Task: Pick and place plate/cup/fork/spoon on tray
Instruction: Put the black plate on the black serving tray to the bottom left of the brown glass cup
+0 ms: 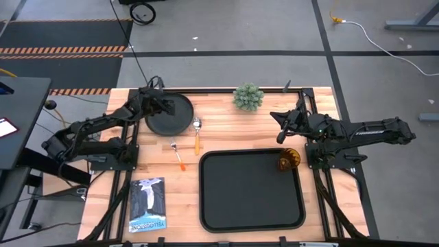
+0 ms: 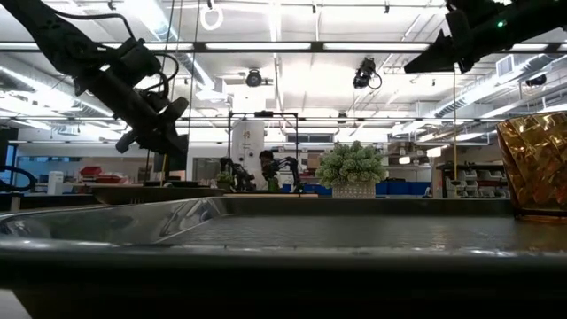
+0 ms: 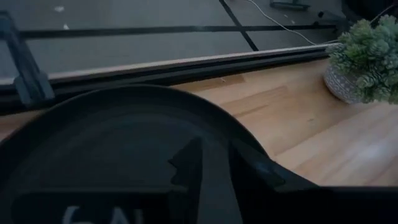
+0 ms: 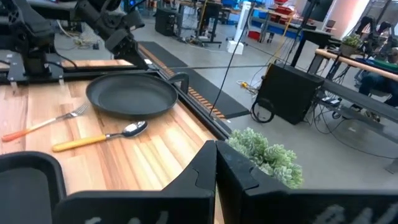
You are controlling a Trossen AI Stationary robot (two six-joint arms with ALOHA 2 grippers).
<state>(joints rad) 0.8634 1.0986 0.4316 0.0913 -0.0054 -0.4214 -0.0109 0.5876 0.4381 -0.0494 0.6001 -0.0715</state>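
Observation:
The round black plate (image 1: 171, 118) lies flat on the wood at the far left, also in the left wrist view (image 3: 112, 137). My left gripper (image 1: 167, 104) hovers just above its far part, open by a narrow gap, touching nothing. The spoon (image 1: 197, 135) and the fork (image 1: 178, 156) lie on the table between the plate and the tray (image 1: 250, 195). The amber cup (image 1: 288, 160) stands upright in the tray's far right corner. My right gripper (image 1: 280, 129) is shut and empty, raised beyond the tray's far right corner.
A potted plant (image 1: 248, 97) stands at the table's far edge, between the two arms. A book (image 1: 147, 204) lies near the front left, beside the tray. Black frame rails (image 4: 186, 84) run along the table's edges. Bare wood shows between the plate and the tray.

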